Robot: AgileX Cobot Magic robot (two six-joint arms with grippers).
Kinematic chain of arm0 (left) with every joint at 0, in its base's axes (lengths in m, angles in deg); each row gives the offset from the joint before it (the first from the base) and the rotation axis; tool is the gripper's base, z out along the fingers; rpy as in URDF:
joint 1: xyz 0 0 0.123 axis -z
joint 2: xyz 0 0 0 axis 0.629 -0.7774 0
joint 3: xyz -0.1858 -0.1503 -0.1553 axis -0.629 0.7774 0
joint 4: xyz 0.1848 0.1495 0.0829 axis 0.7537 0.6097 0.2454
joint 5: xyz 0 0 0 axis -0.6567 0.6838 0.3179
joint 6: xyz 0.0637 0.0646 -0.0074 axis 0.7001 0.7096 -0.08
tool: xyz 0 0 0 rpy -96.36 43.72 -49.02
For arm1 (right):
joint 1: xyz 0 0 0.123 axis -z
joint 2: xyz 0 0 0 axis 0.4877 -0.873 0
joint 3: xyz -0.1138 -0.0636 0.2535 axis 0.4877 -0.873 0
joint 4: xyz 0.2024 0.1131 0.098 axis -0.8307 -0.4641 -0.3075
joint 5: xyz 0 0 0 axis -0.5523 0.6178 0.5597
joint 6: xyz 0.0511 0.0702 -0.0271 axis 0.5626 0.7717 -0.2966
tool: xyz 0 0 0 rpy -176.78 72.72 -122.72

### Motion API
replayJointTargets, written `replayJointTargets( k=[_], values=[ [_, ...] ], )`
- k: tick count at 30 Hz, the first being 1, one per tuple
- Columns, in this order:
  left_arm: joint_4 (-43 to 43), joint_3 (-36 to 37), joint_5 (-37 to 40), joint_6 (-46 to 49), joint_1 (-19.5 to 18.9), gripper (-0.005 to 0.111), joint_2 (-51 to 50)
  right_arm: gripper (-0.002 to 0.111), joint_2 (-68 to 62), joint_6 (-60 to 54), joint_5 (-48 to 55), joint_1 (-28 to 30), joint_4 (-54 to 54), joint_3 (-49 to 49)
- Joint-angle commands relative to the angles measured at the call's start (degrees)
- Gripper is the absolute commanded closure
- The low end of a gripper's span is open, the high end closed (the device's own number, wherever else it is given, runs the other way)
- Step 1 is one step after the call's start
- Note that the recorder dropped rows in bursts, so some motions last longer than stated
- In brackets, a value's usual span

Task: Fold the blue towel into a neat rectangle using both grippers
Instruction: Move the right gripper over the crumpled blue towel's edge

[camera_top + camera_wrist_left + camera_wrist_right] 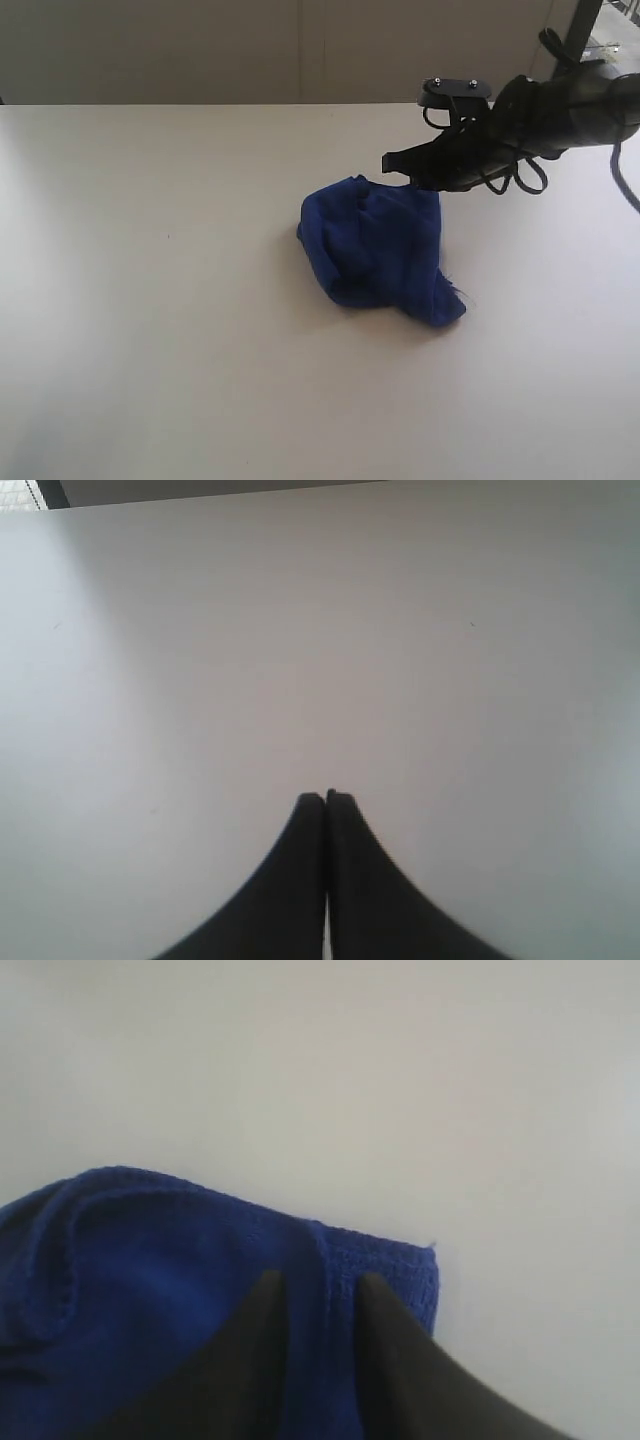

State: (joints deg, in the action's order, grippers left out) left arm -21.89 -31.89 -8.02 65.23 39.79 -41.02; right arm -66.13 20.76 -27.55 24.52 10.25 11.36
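On the table (150,300), the blue towel (375,245) lies crumpled right of centre. Above its far edge the right gripper (320,1282) has its jaws part open. Over bare tabletop the left gripper (326,798) has its jaws pressed together.

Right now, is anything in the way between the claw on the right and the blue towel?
Nothing visible stands between them. The right claw is still above the towel, its open fingers over one edge. It is not pinching yet.
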Motion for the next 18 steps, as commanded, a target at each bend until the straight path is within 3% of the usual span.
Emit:
replayJointTargets(
  k=[1, 13, 18],
  values=[
    [-0.1, 0.3, -0.1, -0.5, -0.1, 0.107, 0.2, 0.084, -1.4, -0.2, -1.6, -0.2, -1.7, 0.2],
    [-0.1, 0.3, -0.1, -0.5, -0.1, 0.107, 0.2, 0.085, -3.5, -0.2, -2.1, -0.5, -5.6, 0.3],
    [-0.1, 0.3, -0.1, -0.5, -0.1, 0.107, 0.2, 0.102, -1.7, -0.2, -2.9, -0.5, -5.6, 0.3]
  ],
)
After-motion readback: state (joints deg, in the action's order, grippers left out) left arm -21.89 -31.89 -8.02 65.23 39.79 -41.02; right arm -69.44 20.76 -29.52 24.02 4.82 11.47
